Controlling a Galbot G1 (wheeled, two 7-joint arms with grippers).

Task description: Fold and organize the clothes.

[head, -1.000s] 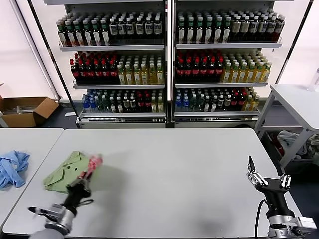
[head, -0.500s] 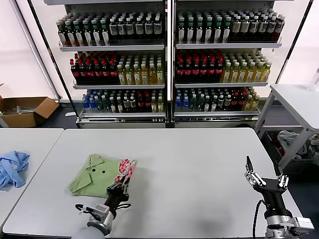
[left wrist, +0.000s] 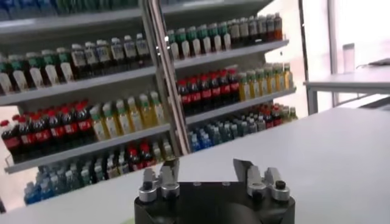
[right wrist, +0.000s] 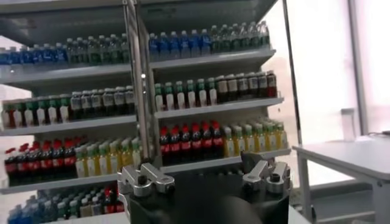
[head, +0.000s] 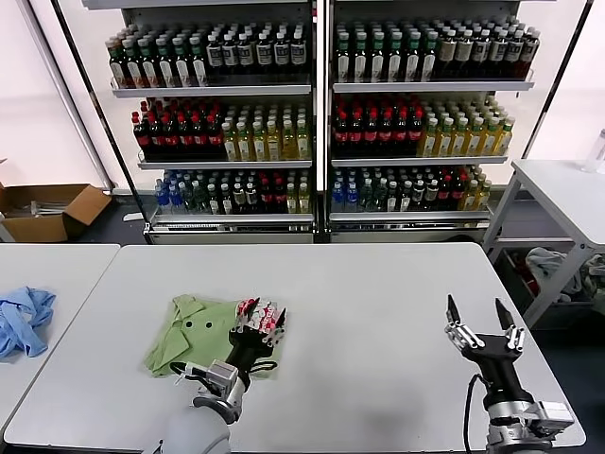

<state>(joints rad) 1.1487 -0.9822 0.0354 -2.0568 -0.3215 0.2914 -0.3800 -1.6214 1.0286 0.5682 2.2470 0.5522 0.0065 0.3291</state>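
Note:
The light green shirt (head: 198,339) lies folded on the grey table (head: 378,303), left of the middle. Its red-and-white checkered part (head: 261,315) is turned up at the right side, and two dark buttons show near the collar. My left gripper (head: 251,335) reaches in from the near edge and sits over the shirt's right edge, just below the checkered part. In the left wrist view my left gripper (left wrist: 206,165) is open with nothing between the jaws. My right gripper (head: 477,320) is open and empty above the table's near right corner, also seen in its wrist view (right wrist: 195,170).
A light blue garment (head: 24,319) lies on a separate table at the left. Shelves of bottles (head: 312,123) stand behind the table. A cardboard box (head: 52,210) sits on the floor at the far left, and another table (head: 567,189) stands at the right.
The shirt and my left gripper have moved right across the table, from near the left edge towards the middle. My right gripper has shifted slightly left and turned.

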